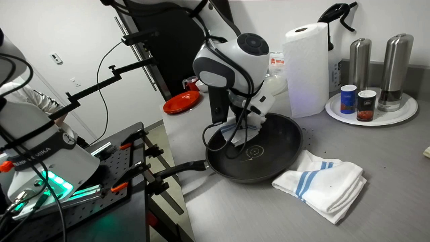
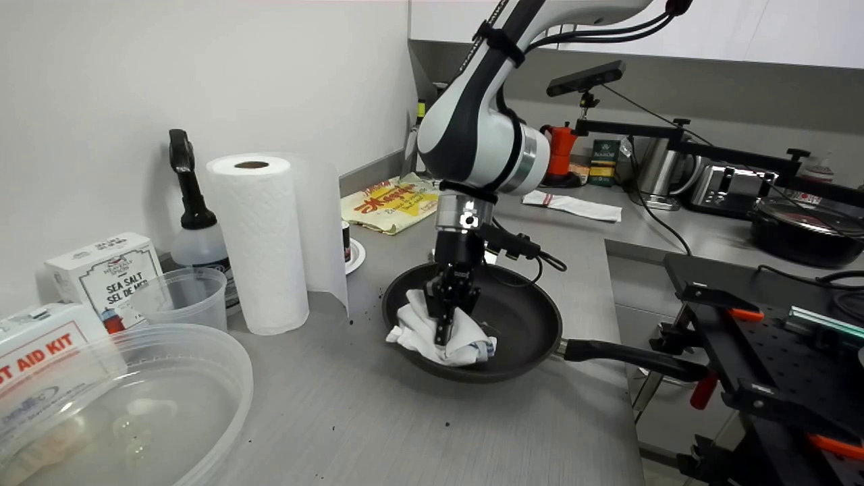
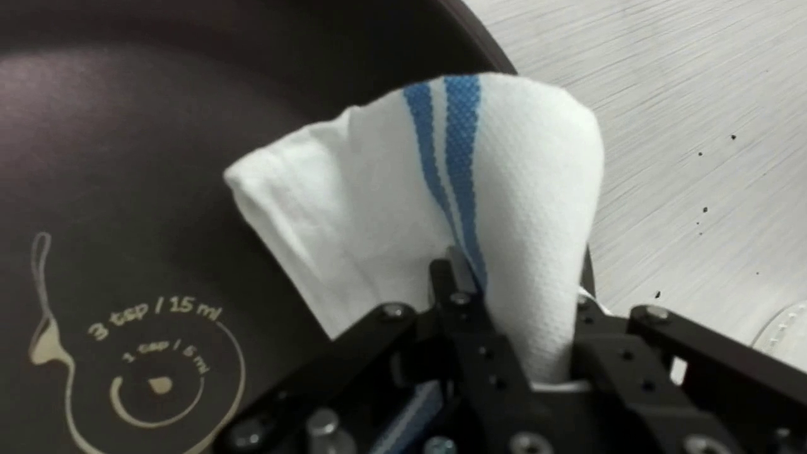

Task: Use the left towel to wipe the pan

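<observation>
Gripper [image 3: 520,290] pinches a fold of the striped towel [image 3: 365,202], bunched in the pan [image 1: 280,144] near its rim. Picking up is done; wiping is probably under way, though how much remains is unclear. Another folded towel [image 1: 324,186] lies beside the pan.

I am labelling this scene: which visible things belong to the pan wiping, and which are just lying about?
Belong to the job:
end effector
striped towel in its grip
pan

Just lying about:
folded towel near the pan
paper towel roll
red plate
sea salt box
</observation>
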Controlling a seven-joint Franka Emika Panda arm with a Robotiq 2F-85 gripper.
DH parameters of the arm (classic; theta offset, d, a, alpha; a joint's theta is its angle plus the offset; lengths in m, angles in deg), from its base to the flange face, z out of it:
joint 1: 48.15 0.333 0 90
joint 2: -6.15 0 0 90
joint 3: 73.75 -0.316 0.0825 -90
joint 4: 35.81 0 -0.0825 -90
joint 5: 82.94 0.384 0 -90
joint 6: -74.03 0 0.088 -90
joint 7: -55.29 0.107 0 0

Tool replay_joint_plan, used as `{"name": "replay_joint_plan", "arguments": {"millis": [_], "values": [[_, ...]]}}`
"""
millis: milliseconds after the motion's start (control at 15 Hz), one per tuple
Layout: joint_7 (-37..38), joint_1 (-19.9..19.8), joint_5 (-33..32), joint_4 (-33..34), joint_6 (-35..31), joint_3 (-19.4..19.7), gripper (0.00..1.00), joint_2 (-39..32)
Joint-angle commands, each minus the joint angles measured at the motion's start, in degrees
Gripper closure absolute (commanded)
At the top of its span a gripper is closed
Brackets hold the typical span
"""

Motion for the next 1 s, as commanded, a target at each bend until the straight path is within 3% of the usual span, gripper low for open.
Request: {"name": "replay_joint_plan", "arguments": {"millis": [0,333,667,933], "values": [[-1.4,0.5,-1.2,-0.7,-3.3,0.4,0.95,-0.9],[2.2,4.4,-9.5,-2.6,-9.2,4.5,0.95,-0.4],[9.9,11.8,-22.8,-3.8,-13.1,13.0,0.95,1.2],[17.6,19.5,-33.4,-3.8,-15.7,22.1,0.95,1.5]]}}
